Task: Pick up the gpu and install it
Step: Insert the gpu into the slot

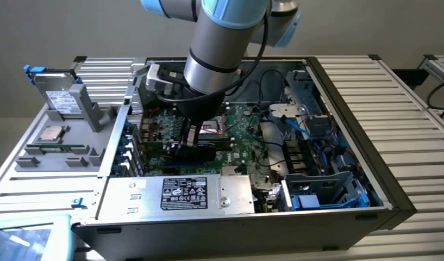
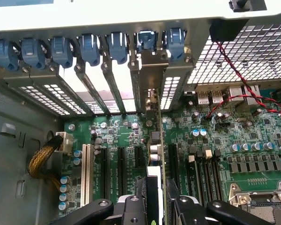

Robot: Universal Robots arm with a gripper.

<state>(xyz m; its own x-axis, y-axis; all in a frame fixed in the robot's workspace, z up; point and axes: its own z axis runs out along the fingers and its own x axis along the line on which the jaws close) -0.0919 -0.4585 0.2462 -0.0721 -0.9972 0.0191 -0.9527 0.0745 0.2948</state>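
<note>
Exterior view
Room: plain grey wall behind; a pale ribbed metal table (image 1: 414, 103) fills the floor of the scene.
Computer case: an open case (image 1: 352, 217) lies on its side on the table, with a grey power supply (image 1: 182, 194) along its near edge.
Holder: on the exterior view's left, a grey tray (image 1: 55, 157) carries a processor chip (image 1: 50, 133) and an upright drive (image 1: 61, 98).
Arm: the robot arm (image 1: 218, 49) reaches down from above into the middle of the case.
Gripper: the gripper (image 1: 184, 145) sits low over the green motherboard (image 1: 240, 136), closed on a dark card.

Wrist view
Card: the gpu (image 2: 160, 154) stands on edge between the black fingers (image 2: 143, 199), seen as a thin line running toward the case's back wall, just above the black slots (image 2: 122, 164).
Grip: fingers clamped on either face of the card.
Bracket: the card's metal end plate meets the row of rear slot covers (image 2: 84, 84), under blue clips (image 2: 91, 47).
Surroundings: a white slot (image 2: 86, 173), a braided yellow cable (image 2: 42, 159) and red and black wires (image 2: 239, 89) lie around it.
</note>
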